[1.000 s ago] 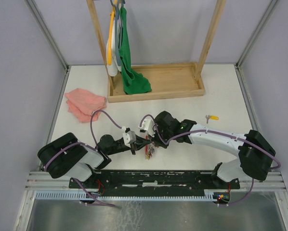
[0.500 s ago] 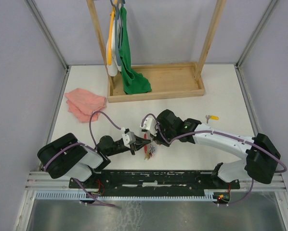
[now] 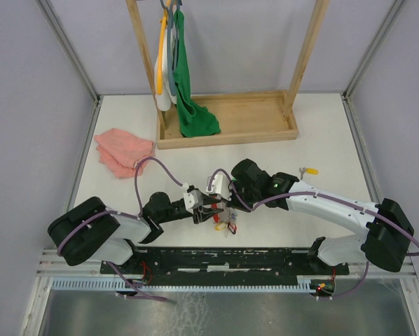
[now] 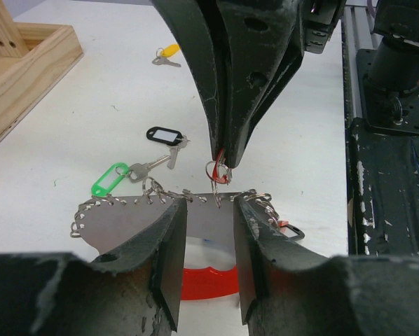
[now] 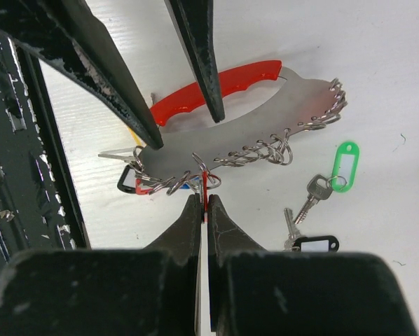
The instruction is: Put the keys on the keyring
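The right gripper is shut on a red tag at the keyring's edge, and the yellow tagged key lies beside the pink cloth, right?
No. The top external view shows the yellow-tagged key across the table from the pink cloth, by the right arm. The right gripper is shut on a red tag at the keyring's edge.

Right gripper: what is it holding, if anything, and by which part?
The right gripper pinches a red-tagged key by its red tag, beside its small ring, at the keyring's grey edge. The left gripper is open, holding nothing.
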